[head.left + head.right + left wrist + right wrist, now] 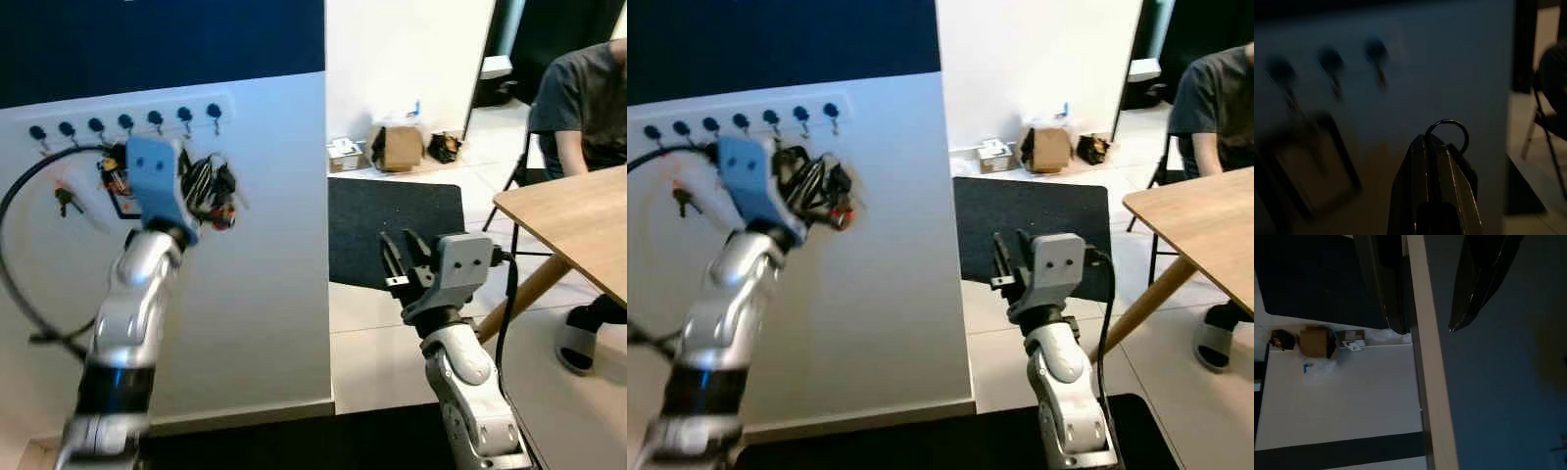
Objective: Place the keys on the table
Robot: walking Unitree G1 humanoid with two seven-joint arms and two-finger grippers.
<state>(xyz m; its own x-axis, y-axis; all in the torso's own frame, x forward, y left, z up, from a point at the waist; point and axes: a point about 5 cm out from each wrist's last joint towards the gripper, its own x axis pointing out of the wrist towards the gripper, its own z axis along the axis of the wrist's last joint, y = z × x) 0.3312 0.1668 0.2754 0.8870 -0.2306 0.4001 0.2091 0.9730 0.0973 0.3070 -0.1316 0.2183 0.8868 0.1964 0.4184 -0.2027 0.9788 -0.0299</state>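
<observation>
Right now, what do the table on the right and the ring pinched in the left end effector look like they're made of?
The table looks like light wood or wood veneer: matte tan top, faint grain, angled wooden leg. The ring, clamped in the left end effector, looks like thin dark metal wire with a slight sheen, though the wrist view is dim.

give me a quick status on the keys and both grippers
Left gripper shut on key ring, up at the hook rack. Keys bunched at the wall. Right gripper open, idle. Table off to the right, bare.
</observation>
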